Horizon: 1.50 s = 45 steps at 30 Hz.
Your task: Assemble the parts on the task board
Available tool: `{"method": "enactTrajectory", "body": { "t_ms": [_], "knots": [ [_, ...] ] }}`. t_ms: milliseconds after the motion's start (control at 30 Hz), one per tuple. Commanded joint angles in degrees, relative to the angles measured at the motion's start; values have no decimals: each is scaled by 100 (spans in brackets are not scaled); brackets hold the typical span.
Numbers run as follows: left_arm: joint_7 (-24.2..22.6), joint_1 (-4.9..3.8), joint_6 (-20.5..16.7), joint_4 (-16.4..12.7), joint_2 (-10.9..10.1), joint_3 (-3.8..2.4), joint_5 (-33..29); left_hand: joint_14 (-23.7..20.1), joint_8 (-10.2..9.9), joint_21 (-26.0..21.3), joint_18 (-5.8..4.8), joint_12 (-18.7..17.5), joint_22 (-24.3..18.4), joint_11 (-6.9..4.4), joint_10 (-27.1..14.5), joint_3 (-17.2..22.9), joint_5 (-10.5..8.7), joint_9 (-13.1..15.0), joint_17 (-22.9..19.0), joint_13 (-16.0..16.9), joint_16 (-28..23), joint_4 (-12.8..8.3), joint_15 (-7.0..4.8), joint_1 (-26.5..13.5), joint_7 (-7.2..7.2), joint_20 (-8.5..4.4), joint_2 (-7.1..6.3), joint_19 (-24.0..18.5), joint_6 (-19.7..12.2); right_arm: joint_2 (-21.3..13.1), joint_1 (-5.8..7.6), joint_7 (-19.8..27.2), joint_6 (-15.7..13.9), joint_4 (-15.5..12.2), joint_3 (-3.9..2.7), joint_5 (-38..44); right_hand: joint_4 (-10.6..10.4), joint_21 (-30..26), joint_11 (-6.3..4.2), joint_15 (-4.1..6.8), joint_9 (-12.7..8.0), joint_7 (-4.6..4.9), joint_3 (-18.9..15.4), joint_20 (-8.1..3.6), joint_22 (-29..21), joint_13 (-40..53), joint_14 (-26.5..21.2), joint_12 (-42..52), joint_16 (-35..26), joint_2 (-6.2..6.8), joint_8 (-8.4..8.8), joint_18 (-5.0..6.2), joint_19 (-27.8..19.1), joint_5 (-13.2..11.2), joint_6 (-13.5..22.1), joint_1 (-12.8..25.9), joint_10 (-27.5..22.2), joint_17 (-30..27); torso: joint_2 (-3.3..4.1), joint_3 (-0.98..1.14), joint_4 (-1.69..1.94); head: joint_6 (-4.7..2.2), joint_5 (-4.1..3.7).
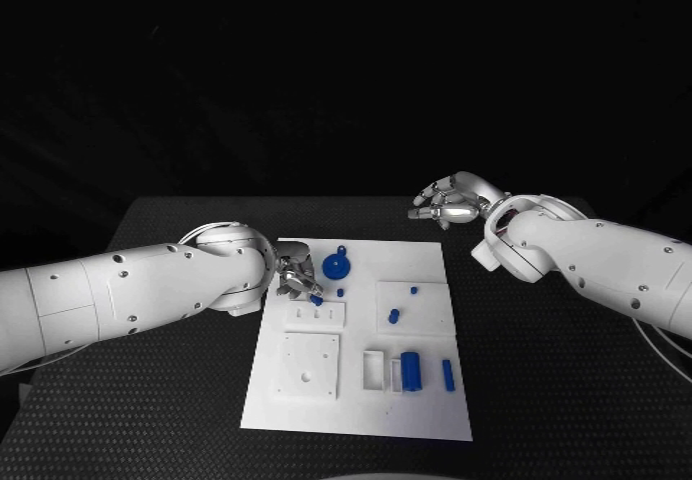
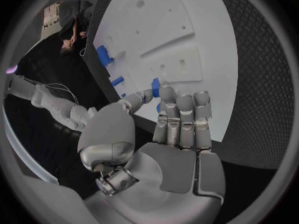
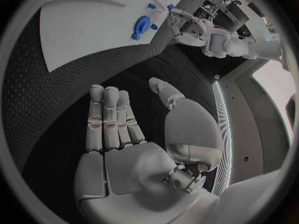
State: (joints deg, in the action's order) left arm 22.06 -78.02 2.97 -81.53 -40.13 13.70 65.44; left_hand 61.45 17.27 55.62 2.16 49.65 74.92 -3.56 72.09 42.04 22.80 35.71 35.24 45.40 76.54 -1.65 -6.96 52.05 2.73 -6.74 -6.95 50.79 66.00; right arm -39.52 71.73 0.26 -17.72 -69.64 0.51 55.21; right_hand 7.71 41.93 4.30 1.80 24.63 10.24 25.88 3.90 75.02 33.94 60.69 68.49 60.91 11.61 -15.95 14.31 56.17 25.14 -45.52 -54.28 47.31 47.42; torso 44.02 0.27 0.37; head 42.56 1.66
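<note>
The white task board [image 1: 361, 410] lies in the middle of the black table. My left hand [image 1: 299, 276] hovers over the board's far left part and pinches a small blue part [image 1: 316, 298] between thumb and fingers; the left wrist view shows this small blue part [image 2: 156, 84] at the fingertips [image 2: 167, 93]. A round blue part [image 1: 336, 266] lies just right of that hand. My right hand [image 1: 454, 200] hangs beyond the board's far right corner, fingers apart and holding nothing. In the right wrist view my right hand [image 3: 124, 134] is above bare table, with the board [image 3: 81, 30] ahead.
Other blue parts lie on the board: a small peg [image 1: 340, 293], a stub [image 1: 414, 290], a short piece [image 1: 394, 316], a cylinder [image 1: 411, 370] and a bar [image 1: 447, 374]. Raised white plates [image 1: 310, 366] sit on it. Black table [image 1: 562, 400] surrounds the board.
</note>
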Motion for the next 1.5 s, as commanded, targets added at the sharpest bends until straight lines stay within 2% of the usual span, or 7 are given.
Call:
{"method": "enactTrajectory", "body": {
  "t_ms": [33, 633, 833, 933, 1100, 1200, 1500],
  "knots": [
    [277, -4, -345, -53, 7, 1, 323, 121, 23, 33, -29, 30, 104, -6, 39, 668, 26, 3, -7, 6, 15, -595, -82, 175, -34, -629, -77, 41, 123, 0, -3, 41, 53, -8, -1, 4, -25, -21, -8, 7, -5, 32, 0, 14, 109, -7, -40, 21, 31, -2, -23, 69, 29, 37, 0, 47, -25, -5, -1, -1, 6, 18, 1],
    [361, 105, -826, -240, -111, 4, 104, 253, 71, 84, -9, 48, 102, -49, 209, 532, -139, 1, -8, 10, 74, -409, -117, 658, -80, -663, -485, 147, 247, -24, -3, 34, 48, -9, -1, 3, -54, -22, -8, 8, -10, 32, -16, 10, 112, -29, -44, 36, 40, -16, -26, 69, 28, 154, 0, 91, -31, -16, 5, 1, -1, 55, -1],
    [391, 161, -894, -272, -143, 4, -73, 282, 88, 96, -5, 60, 102, -63, 248, 492, -300, -1, -2, 19, 99, -377, -124, 738, -94, -670, -533, 165, 282, -33, -3, 34, 51, -10, -1, 3, -81, -23, -8, 8, -13, 32, -19, 9, 113, -43, -47, 46, 45, -33, -27, 69, 27, 241, 0, 122, -34, -23, 4, -2, -2, 66, -8],
    [421, 177, -949, -285, -174, 5, -259, 299, 98, 105, 0, 66, 102, -72, 272, 455, -591, -5, 1, 28, 116, -366, -129, 816, -103, -675, -566, 175, 300, -28, -3, 32, 50, -4, -1, 3, -83, -23, -8, 8, -14, 31, -19, 8, 114, -46, -47, 48, 46, -34, -28, 69, 27, 258, 0, 123, -35, -24, 0, -1, 1, 79, -13],
    [423, 190, -1093, -286, -191, 6, -372, 305, 108, 112, 0, 68, 102, -74, 290, 416, -826, -8, 2, 36, 128, -348, -134, 907, -111, -678, -616, 182, 314, -36, -3, 31, 49, -8, -1, 2, -87, -22, -8, 8, -14, 32, -21, 8, 114, -49, -48, 51, 48, -36, -28, 69, 26, 278, 0, 128, -36, -26, 3, 0, -1, 81, -10],
    [424, 217, -1145, -308, -192, 7, -358, 299, 121, 135, -2, 67, 109, -75, 291, 98, -486, 0, 8, 49, 145, -401, -133, 895, -106, -678, -495, 171, 303, -38, -3, 31, 50, -10, -1, 2, -91, -22, -8, 8, -15, 32, -21, 8, 114, -52, -48, 53, 49, -37, -29, 69, 26, 292, -1, 133, -36, -27, 4, 0, -1, 83, -11],
    [428, 318, -1166, -382, -186, 7, -147, 309, 128, 136, 1, 72, 105, -82, 308, 27, -433, 0, 11, 55, 158, -414, -136, 916, -113, -680, -446, 169, 313, -32, -3, 33, 56, -2, -1, 2, -100, -21, -8, 8, -16, 32, -24, 8, 114, -58, -49, 57, 52, -40, -30, 69, 27, 320, 0, 143, -37, -30, 4, -3, -4, 97, -4]
  ]
}}
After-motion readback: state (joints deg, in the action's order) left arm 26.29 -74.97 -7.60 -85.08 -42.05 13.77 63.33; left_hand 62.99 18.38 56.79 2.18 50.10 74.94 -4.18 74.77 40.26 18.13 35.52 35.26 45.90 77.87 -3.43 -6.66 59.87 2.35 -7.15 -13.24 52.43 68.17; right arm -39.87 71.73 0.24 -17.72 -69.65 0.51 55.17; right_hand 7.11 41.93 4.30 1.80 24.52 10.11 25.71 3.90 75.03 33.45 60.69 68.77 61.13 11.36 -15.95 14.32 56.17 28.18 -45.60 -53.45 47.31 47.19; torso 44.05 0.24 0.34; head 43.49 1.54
